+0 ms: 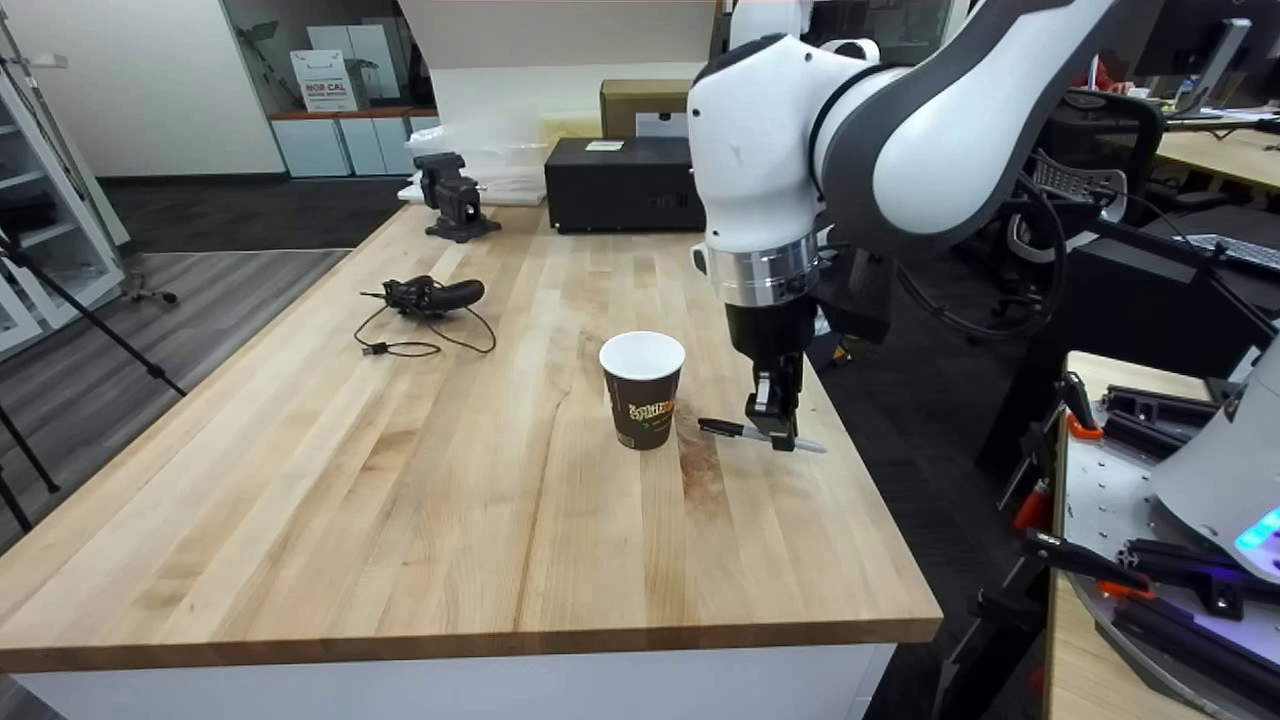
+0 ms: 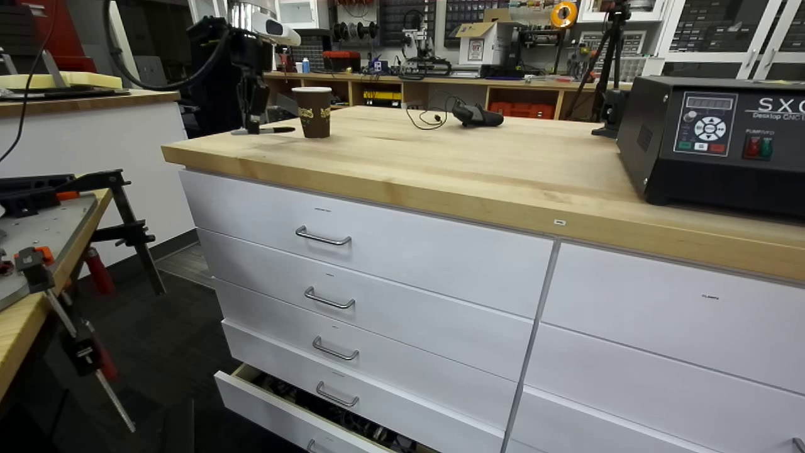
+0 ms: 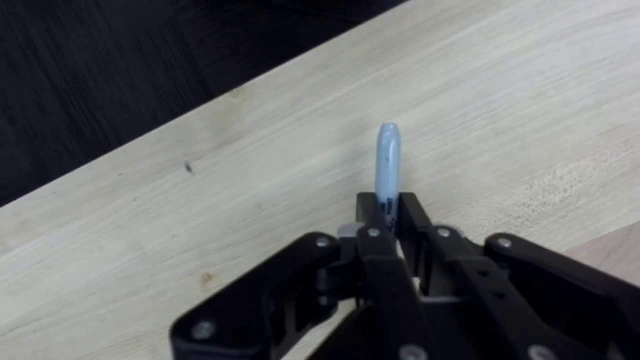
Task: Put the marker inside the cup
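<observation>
Near cup (image 1: 643,405), pincer (image 3: 388,205) closed snugly on marker (image 3: 388,160).

Near the black box (image 1: 625,190) stands what looks like a vise (image 1: 457,200).

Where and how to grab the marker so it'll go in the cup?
Pinch the marker around mid-barrel, straight down from above, fingers on either long side: it's slim and lies level. The gripper already has it that way. Its black cap end faces the paper cup, so leaving that end free should help insertion.
</observation>
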You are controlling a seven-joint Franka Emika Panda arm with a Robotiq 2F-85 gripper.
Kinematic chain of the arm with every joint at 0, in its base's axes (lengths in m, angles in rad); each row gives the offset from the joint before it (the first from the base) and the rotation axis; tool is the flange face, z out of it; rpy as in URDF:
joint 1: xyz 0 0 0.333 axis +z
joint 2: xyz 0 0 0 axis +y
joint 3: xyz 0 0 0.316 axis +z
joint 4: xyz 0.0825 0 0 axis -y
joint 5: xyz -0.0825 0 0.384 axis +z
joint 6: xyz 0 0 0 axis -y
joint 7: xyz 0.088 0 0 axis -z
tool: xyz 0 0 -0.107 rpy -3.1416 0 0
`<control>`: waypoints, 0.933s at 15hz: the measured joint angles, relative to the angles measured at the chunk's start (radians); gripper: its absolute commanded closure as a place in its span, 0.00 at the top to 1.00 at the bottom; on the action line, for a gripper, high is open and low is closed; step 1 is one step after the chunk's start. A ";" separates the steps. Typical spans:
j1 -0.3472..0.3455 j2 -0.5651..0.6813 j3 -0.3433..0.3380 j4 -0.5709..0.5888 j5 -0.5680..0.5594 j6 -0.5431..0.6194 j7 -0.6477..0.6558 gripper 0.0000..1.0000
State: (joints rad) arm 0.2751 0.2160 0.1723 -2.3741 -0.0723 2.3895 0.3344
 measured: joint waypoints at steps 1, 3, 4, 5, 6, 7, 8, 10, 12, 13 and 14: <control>0.000 -0.020 0.000 0.000 0.000 -0.034 -0.008 0.03; -0.001 -0.064 0.001 0.000 0.000 -0.090 -0.019 0.03; -0.002 -0.086 0.001 0.000 0.000 -0.107 -0.020 0.03; -0.003 -0.108 0.001 0.000 0.000 -0.117 -0.020 0.03; -0.004 -0.128 0.001 0.001 0.000 -0.124 -0.021 0.03; -0.005 -0.147 0.001 0.002 0.000 -0.128 -0.021 0.03; -0.006 -0.163 0.001 0.004 0.000 -0.131 -0.021 0.03; -0.007 -0.188 0.001 0.011 0.000 -0.133 -0.021 0.03; -0.008 -0.200 0.003 0.021 0.000 -0.140 -0.022 0.03; -0.009 -0.205 0.003 0.025 0.000 -0.144 -0.023 0.03; -0.009 -0.209 0.003 0.028 0.000 -0.147 -0.025 0.03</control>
State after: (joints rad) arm 0.2657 0.0072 0.1753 -2.3458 -0.0724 2.2424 0.3092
